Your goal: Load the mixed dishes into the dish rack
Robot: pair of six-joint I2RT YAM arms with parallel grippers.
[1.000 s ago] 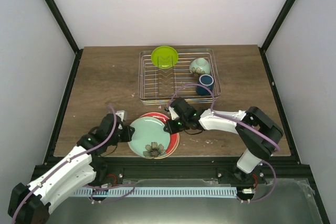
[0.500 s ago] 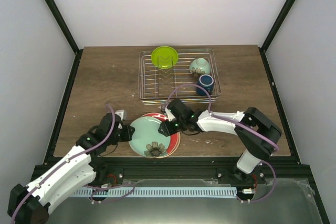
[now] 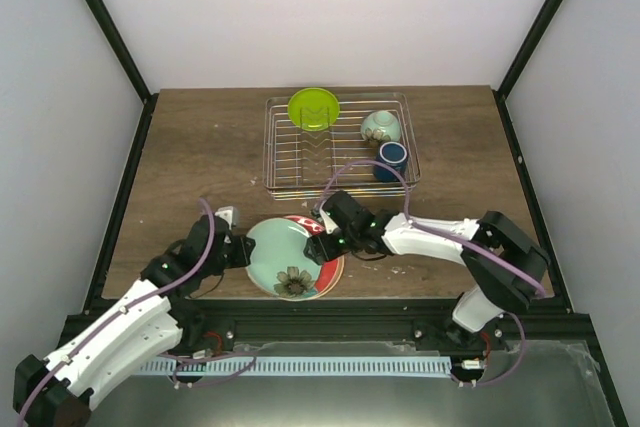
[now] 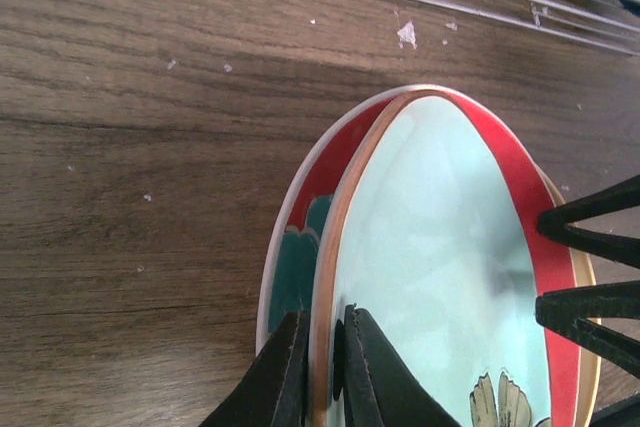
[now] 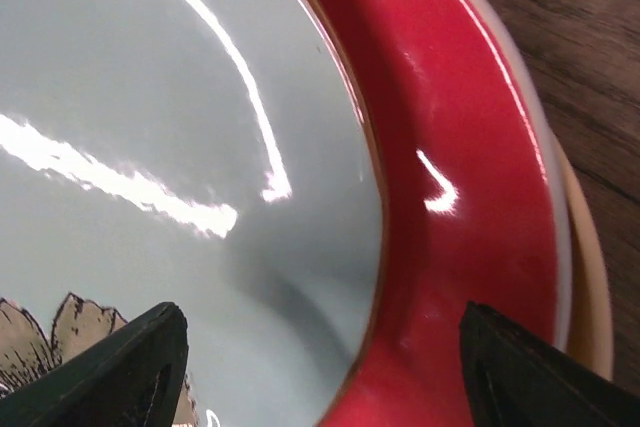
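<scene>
Left gripper [image 4: 322, 367]: nearly closed, pinching the left rim of the pale mint round plate with a flower motif [image 3: 285, 252].
Right gripper [image 5: 320, 377]: spread wide over the stack's right edge – holding nothing.
Stack: mint plate atop the red plate with teal pattern [image 4: 310, 197] and the peach-tan plate [image 5: 588, 277], on the wooden bench [image 3: 200, 157] just before the rack.
Silver wire dish rack [image 3: 268, 147]: holds a lime-green plate [image 3: 313, 109], a mint-green bowl [image 3: 381, 126] and a dark-blue mug [image 3: 391, 159].

**Top external:** fixed, high behind the near edge and looking down. I see the whole brown wooden table [image 3: 200, 147], far corners included, from a distance.

**Left wrist:** low and close, facing the far right corner across the pale mint round plate [image 4: 440, 267] by the near edge.

**Right wrist:** my closest view, almost on that plate and the red round plate [image 5: 450, 147] beneath it.

**Shared by all three:** this stack.
</scene>
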